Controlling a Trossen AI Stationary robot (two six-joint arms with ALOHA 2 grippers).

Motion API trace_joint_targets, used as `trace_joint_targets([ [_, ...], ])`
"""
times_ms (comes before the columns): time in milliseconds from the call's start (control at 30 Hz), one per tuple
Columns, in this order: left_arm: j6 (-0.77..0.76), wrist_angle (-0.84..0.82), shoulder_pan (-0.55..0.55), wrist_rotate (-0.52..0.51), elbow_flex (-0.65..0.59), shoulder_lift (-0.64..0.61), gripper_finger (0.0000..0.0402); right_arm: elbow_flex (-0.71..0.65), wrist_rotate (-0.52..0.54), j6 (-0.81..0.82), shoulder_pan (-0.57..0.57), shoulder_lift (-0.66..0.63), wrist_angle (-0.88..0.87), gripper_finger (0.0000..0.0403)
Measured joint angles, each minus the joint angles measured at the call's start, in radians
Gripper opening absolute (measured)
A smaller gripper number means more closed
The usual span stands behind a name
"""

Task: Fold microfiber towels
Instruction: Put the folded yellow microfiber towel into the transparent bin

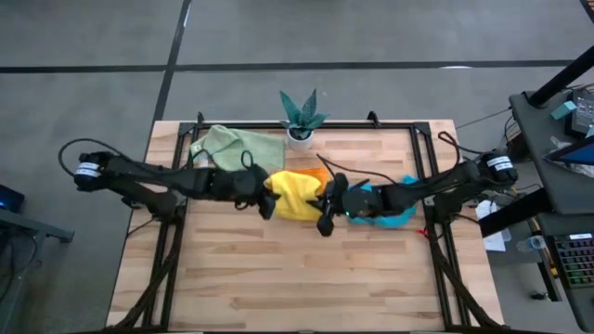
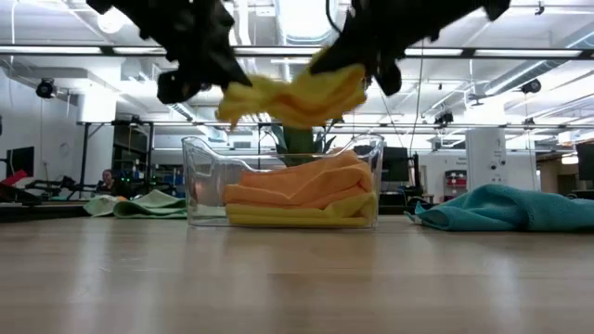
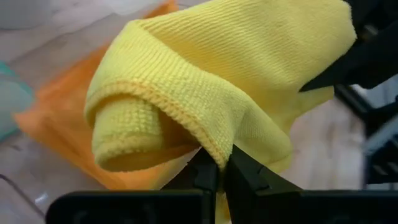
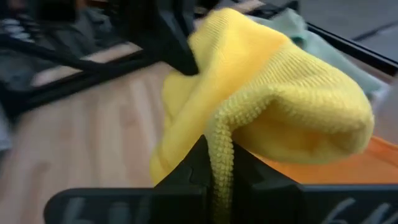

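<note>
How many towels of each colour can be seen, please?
Yellow: 2, one held up by both grippers, one lying in the clear tray
Orange: 1
Teal-blue: 1
Pale green: 1
Total: 5

Light wooden plank bench (image 1: 278, 278) on a dark metal frame (image 1: 167, 250), standing on a grey concrete floor (image 1: 93, 37) with dark seam lines. A dark desk (image 1: 557, 111) with equipment sits to one side. Low view — large open workshop, white ceiling with ducting and long strip lights (image 2: 83, 51), white cabinets (image 2: 483, 153) at the far wall, black stands and gear (image 2: 93, 148) in the background.
</note>
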Motion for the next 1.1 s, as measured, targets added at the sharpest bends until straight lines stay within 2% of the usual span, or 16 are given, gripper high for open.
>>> trace_joint_targets([
  [167,0.094,0.002,0.117,0.090,-0.001,0.059,0.0001,0.000,0.001,0.003,-0.071,0.041,-0.019,0.0013],
  [367,0.159,0.001,0.201,0.167,-0.001,0.152,0.0001,0.000,0.003,0.008,-0.120,0.063,-0.051,0.0013],
  [667,0.199,0.040,0.233,0.177,-0.001,0.258,0.0001,0.000,0.052,0.018,-0.132,0.107,-0.082,0.0013],
  [967,0.208,0.086,0.242,0.174,0.000,0.276,0.0001,0.000,0.058,0.004,-0.131,0.115,-0.109,0.0015],
  [1100,0.206,0.073,0.242,0.174,0.000,0.274,0.0012,0.000,0.059,0.007,-0.132,0.115,-0.127,0.0044],
])
